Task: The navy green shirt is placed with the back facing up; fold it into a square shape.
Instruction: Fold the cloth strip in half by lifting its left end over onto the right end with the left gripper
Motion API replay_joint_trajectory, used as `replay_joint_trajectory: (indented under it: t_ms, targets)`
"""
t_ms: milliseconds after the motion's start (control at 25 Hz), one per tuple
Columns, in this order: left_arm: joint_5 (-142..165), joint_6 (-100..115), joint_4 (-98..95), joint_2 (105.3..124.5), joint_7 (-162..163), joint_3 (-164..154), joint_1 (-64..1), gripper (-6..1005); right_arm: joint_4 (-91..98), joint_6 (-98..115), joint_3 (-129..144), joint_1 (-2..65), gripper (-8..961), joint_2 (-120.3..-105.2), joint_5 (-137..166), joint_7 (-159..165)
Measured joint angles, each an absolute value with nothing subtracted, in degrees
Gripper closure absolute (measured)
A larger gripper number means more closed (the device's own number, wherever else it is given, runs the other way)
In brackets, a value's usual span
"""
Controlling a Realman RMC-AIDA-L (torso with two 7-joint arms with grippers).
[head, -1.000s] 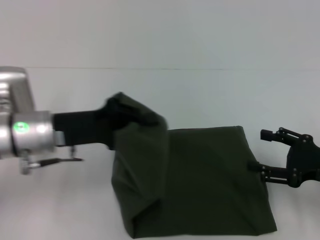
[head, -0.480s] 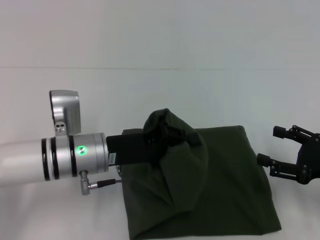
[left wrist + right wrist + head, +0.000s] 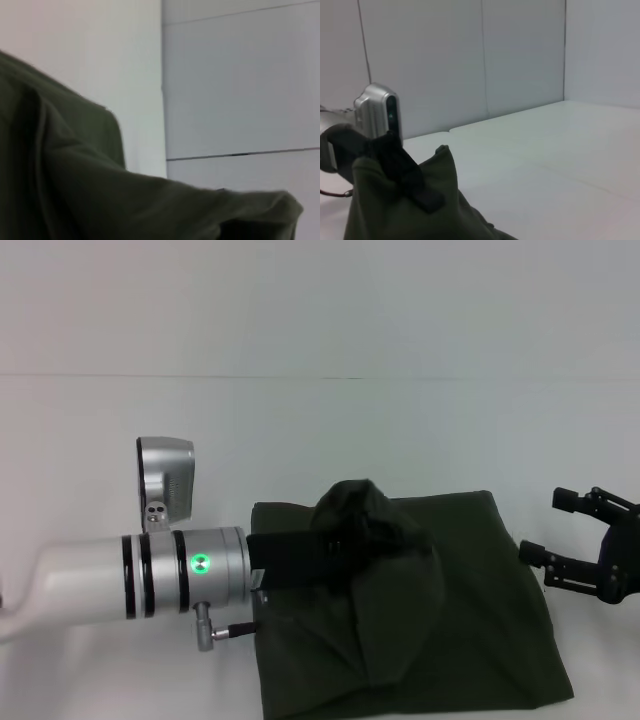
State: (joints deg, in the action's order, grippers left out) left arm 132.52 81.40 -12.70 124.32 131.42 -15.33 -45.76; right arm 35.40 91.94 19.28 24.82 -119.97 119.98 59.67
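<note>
A: Where does the navy green shirt (image 3: 470, 630) sit?

B: On the white surface (image 3: 330, 430), toward its near edge and somewhat right of middle. It is already folded to a rough rectangle, long axis running left to right along that near edge. No collar or hem can be made out, so I cannot say which way it points.

A: And the arms?

B: The left claw (image 3: 365, 540) reaches in from the left edge, above the middle of the shirt. It is clamped on a bunch of cloth, held clear of the surface, and a flap drapes down from it onto the flat layer. The fingers themselves are not all buried in fabric; a black one shows outside the cloth, lying across it. The right claw (image 3: 585, 545) hangs just off the shirt's right edge with its fingers spread, holding nothing and not touching the cloth.

A: So what is the step?

B: By my judgement, carrying the left part over to the right to halve the length. To do it well, the lifted edge should travel level across and come down flush with the right edge, low enough that the flap unrolls flat, not bunched. Let go only once the cloth rests on the layer below. The right claw should stay clear, or pin the lower layer if it drags.
</note>
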Motion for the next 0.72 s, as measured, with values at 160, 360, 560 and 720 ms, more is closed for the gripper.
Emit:
replay_joint_trajectory:
  t_ms: [160,360,560,720]
  targets:
    - [128.1,79.9,-9.4,124.49,125.2,-15.3,-45.2,832,35.0,92.0,15.9,24.4,35,-119.81,120.0,59.6]
    - [126.5,79.0,-7.4,124.59,122.4,-15.5,-46.3,754,34.8,92.4,11.4,24.1,35,-119.79,120.0,60.0]
    - [126.4,77.8,-6.2,124.65,120.8,-15.6,-47.4,554,33.4,92.5,6.4,24.0,35,-119.79,120.0,60.1]
    - [126.0,76.2,-3.4,124.75,117.6,-15.3,-49.1,364,31.5,92.4,3.3,24.0,35,-119.71,120.0,60.1]
